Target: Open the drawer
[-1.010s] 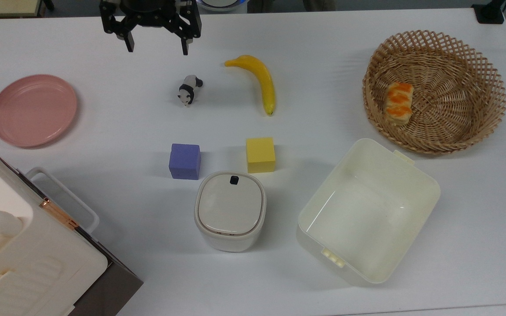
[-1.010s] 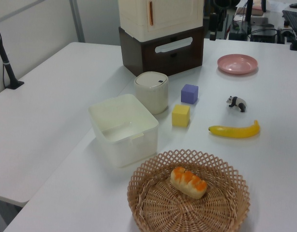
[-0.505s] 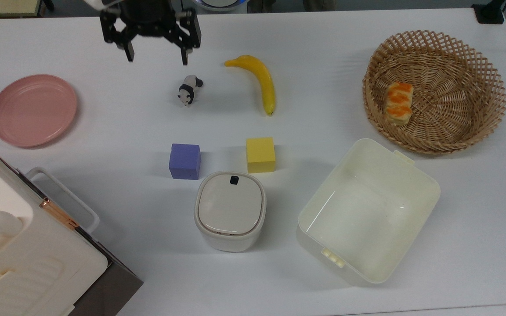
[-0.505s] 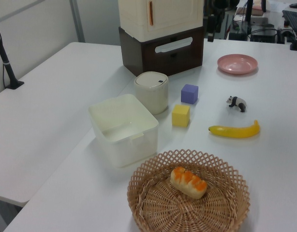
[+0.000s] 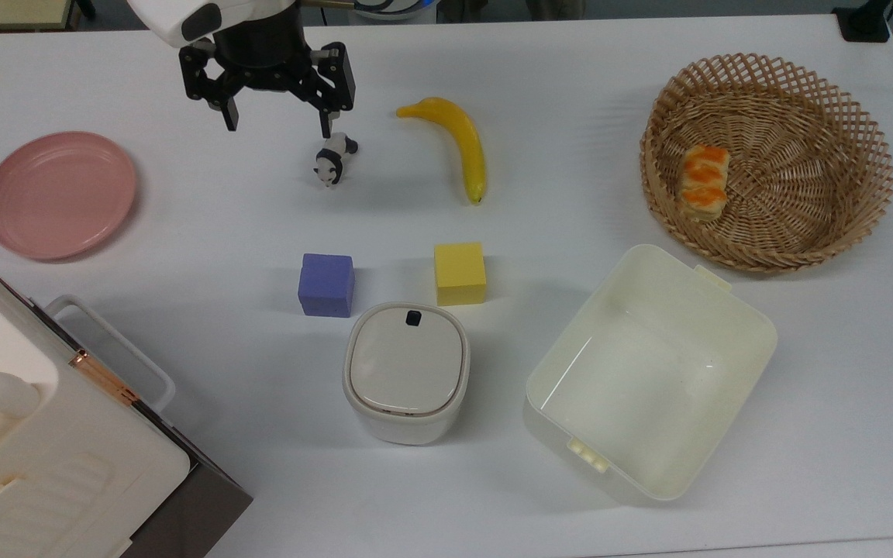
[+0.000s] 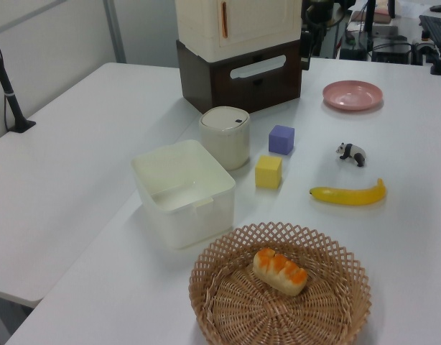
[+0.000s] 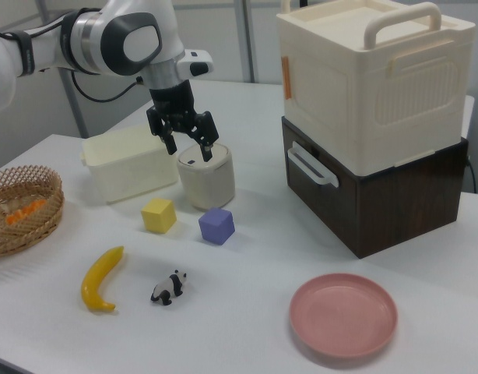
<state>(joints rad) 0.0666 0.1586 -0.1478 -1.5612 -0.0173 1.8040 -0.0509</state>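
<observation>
The gripper (image 5: 276, 124) was held spread wide and empty above the panda (image 5: 332, 158), well apart from the shut drawer (image 7: 356, 195).

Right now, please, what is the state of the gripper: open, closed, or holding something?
Gripper: open and holding nothing, in the air above the table near the toy panda, apart from the drawer.

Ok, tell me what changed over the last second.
The end effector has come down the top view, open and empty, toward the panda; more of the arm shows. The drawer stays shut, its handle untouched. Nothing on the table moved.
</observation>
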